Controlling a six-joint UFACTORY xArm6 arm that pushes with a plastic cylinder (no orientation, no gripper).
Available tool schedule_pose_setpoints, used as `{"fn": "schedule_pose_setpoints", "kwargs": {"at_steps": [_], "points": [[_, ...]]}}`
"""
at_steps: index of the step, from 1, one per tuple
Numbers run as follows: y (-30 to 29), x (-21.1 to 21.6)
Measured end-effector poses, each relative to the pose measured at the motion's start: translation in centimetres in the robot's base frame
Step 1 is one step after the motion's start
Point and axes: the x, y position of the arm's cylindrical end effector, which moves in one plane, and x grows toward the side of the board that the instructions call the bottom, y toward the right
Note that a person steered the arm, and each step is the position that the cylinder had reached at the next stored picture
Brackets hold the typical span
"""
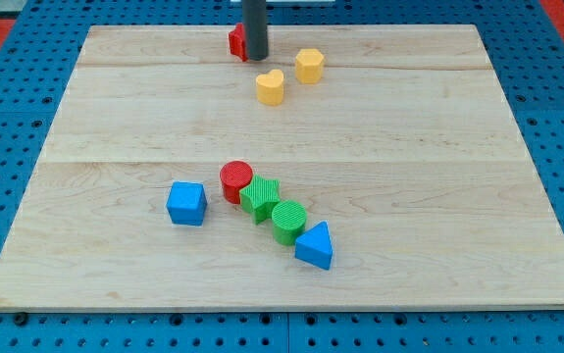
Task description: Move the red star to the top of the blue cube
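my tip (254, 57) touches the red star (235, 41) at the frame's top; blue cube (186, 204) sits lower left; no fingers here.

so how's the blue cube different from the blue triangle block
Shape: the blue cube is a box, the blue triangle block a wedge pointing toward the view's top.
Place: the cube sits left of the cluster, the triangle at its lower right end.
Contact: the cube stands alone, while the triangle touches the green cylinder.
Both share the same blue and lie far from my tip.
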Motion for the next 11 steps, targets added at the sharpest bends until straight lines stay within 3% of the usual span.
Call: {"fn": "schedule_pose_setpoints", "kwargs": {"at_steps": [1, 2, 3, 6, 7, 9, 10, 11], "points": [[3.1, -2.5], [-1.9, -5.1], [-9.3, -1.3], [-13.5, 6.7], [-14.9, 11.1], [-14.3, 6.4], [-9.3, 6.4], [-7.4, 9.4]]}}
